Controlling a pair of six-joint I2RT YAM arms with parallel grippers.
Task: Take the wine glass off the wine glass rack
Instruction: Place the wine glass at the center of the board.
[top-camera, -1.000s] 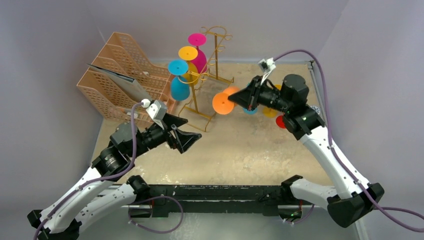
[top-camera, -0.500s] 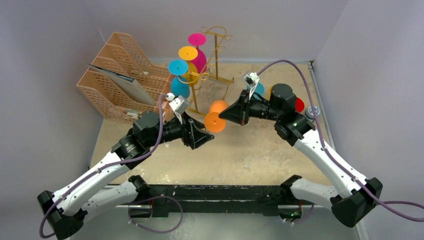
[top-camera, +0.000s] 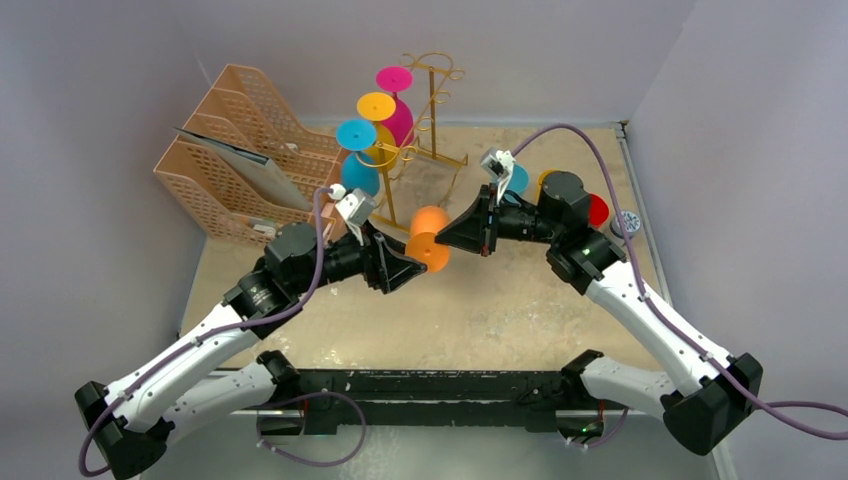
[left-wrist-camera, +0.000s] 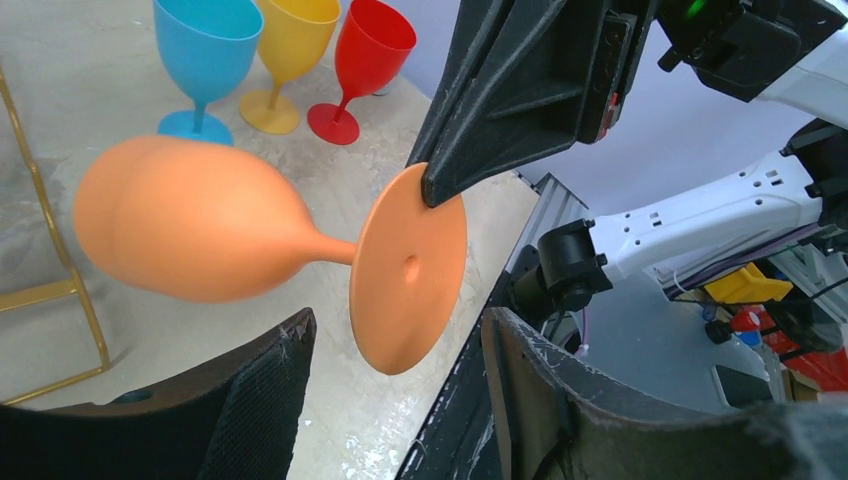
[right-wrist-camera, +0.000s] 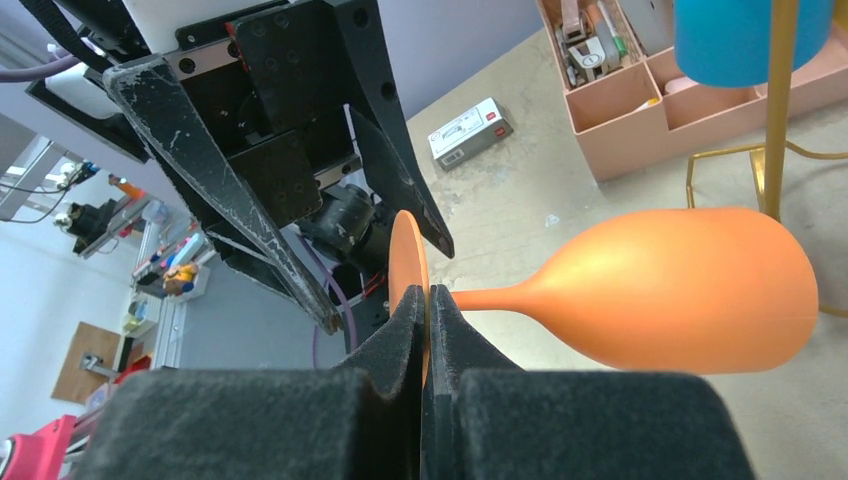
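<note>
An orange wine glass (top-camera: 430, 238) hangs in the air on its side, clear of the gold wine glass rack (top-camera: 392, 205). My right gripper (right-wrist-camera: 428, 305) is shut on the rim of its round foot (left-wrist-camera: 410, 265), with the bowl (right-wrist-camera: 690, 290) pointing toward the rack. My left gripper (left-wrist-camera: 400, 375) is open. Its two fingers (left-wrist-camera: 250, 400) stand on either side of the foot's lower edge without touching it. In the top view the left gripper (top-camera: 410, 268) meets the glass from the near left and the right gripper (top-camera: 445, 238) from the right.
Cyan (top-camera: 357, 150), yellow (top-camera: 377, 108) and magenta (top-camera: 397, 95) glasses hang upside down on the rack. Its second gold post (top-camera: 438, 100) is at the far end. A peach lattice file organizer (top-camera: 240, 150) stands at the back left. Cyan (left-wrist-camera: 205, 50), yellow (left-wrist-camera: 290, 40) and red (left-wrist-camera: 365, 50) glasses stand upright at the right.
My right arm carried the orange glass left and nearer. My left gripper moved in from the left to the glass's foot, and its jaws narrowed.
</note>
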